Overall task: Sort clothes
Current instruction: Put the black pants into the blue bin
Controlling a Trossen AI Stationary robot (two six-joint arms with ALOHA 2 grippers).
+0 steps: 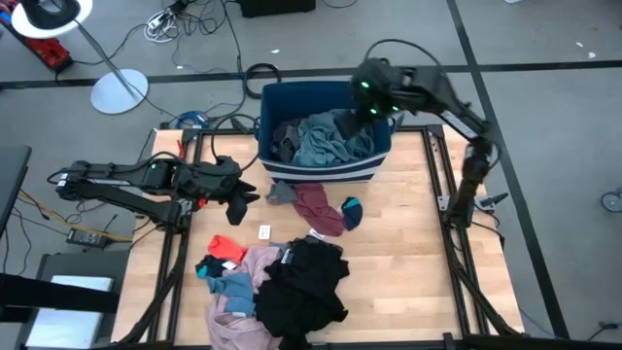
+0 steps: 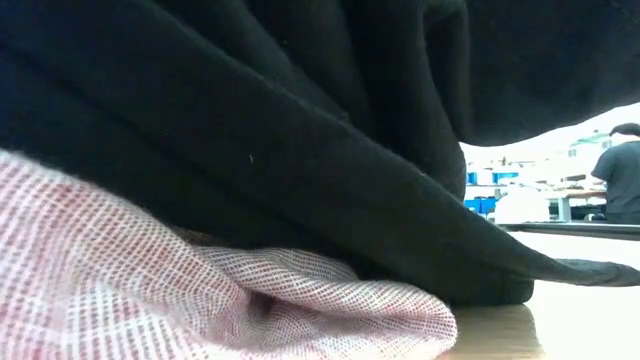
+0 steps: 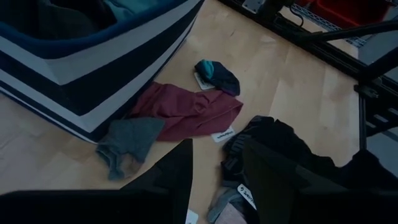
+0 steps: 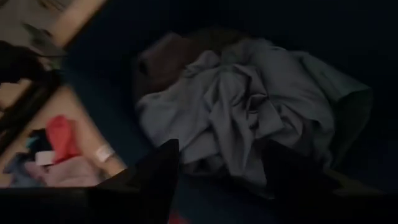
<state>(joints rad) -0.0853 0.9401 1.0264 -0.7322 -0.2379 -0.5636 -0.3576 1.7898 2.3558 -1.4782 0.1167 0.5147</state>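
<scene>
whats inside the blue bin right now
The blue bin holds a crumpled teal garment on top, with a darker grey piece beside it. The right gripper hovers open above it. Anything beneath those clothes is covered.

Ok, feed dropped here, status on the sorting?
Right gripper open over bin. Left gripper open, empty, mid-table. Teal garment binned; black garment unsorted.

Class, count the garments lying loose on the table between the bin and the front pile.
3: grey piece at the bin's base, maroon garment beside it, dark-teal sock rightmost. Others may be hidden.
</scene>
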